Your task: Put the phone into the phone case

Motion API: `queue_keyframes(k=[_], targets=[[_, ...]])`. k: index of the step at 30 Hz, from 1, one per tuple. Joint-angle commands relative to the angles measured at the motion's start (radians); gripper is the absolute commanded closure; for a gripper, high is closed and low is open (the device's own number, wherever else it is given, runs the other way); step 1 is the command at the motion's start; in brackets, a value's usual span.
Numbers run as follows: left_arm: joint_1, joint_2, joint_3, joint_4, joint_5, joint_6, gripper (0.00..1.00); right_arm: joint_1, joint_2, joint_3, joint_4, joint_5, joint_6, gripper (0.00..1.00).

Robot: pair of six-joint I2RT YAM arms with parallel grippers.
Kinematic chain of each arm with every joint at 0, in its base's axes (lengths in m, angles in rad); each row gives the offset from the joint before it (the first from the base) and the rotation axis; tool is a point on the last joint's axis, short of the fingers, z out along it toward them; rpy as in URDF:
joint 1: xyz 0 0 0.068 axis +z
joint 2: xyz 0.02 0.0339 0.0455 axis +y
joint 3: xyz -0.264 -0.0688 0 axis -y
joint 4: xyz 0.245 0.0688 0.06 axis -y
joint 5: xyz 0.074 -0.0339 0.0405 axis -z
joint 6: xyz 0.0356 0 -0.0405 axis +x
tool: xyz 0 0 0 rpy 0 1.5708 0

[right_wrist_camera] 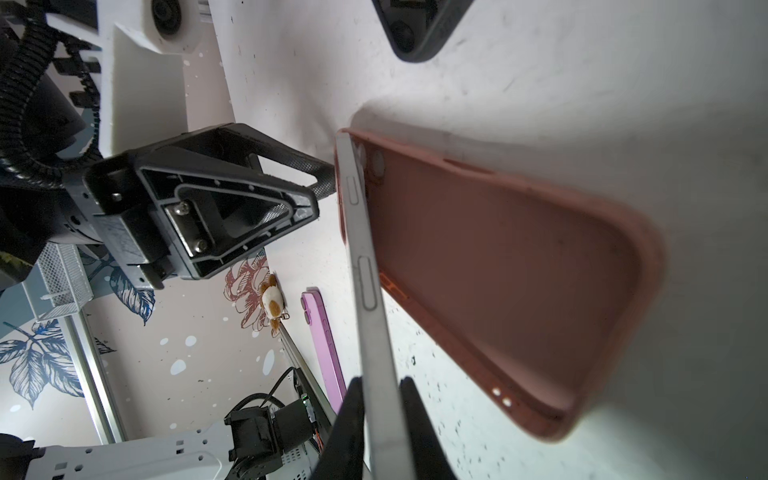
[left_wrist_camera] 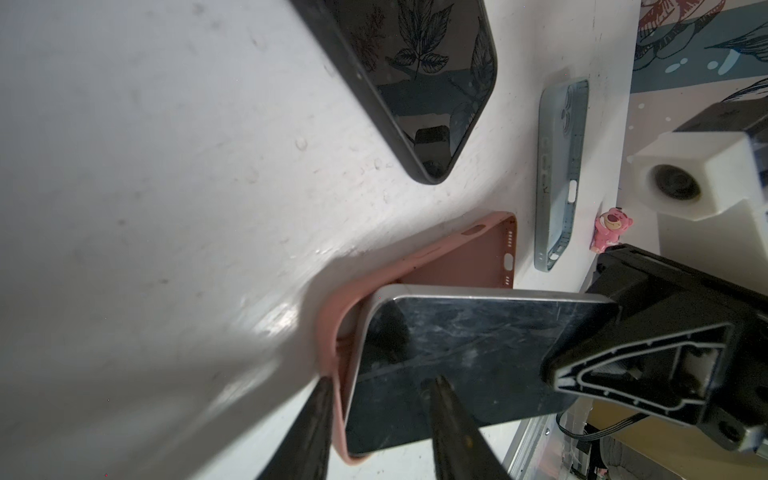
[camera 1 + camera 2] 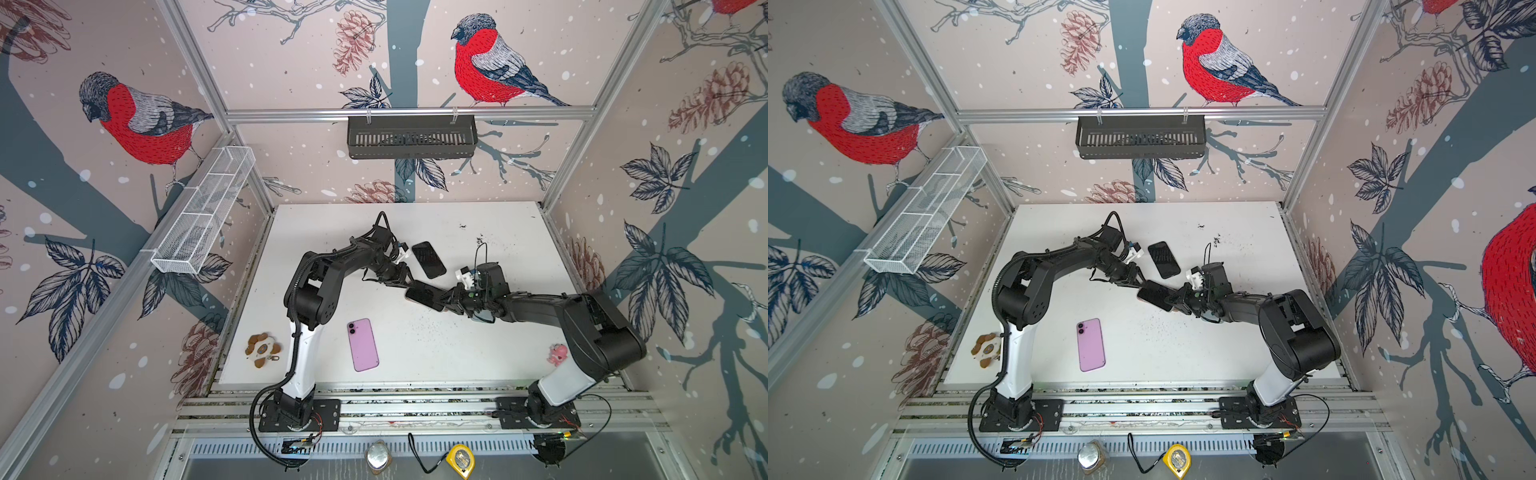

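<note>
Left wrist view, looking along the left gripper (image 2: 378, 386): pinching one end of the pink case (image 2: 457, 257), with one finger outside the case wall and the other finger pressing on the glass of the phone (image 2: 478, 353). Holding that end down on the table (image 2: 166, 208), just beside the black phone (image 2: 415, 83).

Right wrist view, looking along the right gripper (image 1: 382, 386): squeezing the front and back of the phone at its far end and holding that end up in the air. Leaning the phone like a ramp, with one end sitting inside the case and the other end lifted clear. Showing most of the case floor bare under the phone.

Guessing at about halfway. Looking done: picking up the phone, lining it up, and tucking in the first end. Not yet done: bringing the high end down, pushing it until the case lip is hugging the phone all the way round, then letting go with both grippers.

Lying untouched: a purple phone (image 3: 363, 345), well apart from the black phone, and a pale blue case (image 2: 561, 166), near the black phone.
</note>
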Motion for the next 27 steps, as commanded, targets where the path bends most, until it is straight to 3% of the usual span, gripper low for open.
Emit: queue_keyframes(k=[1, 11, 27], targets=[[-0.006, -0.004, 0.003, -0.006, 0.039, 0.017, 0.60, 0.000, 0.036, 0.005, -0.015, 0.003, 0.027, 0.82], [-0.018, -0.001, 0.009, -0.009, 0.041, 0.018, 0.60, -0.004, 0.129, 0.063, -0.006, -0.049, 0.018, 0.80], [-0.006, -0.019, 0.014, -0.021, -0.017, 0.022, 0.61, -0.081, 0.007, 0.025, -0.176, -0.021, -0.102, 0.80]])
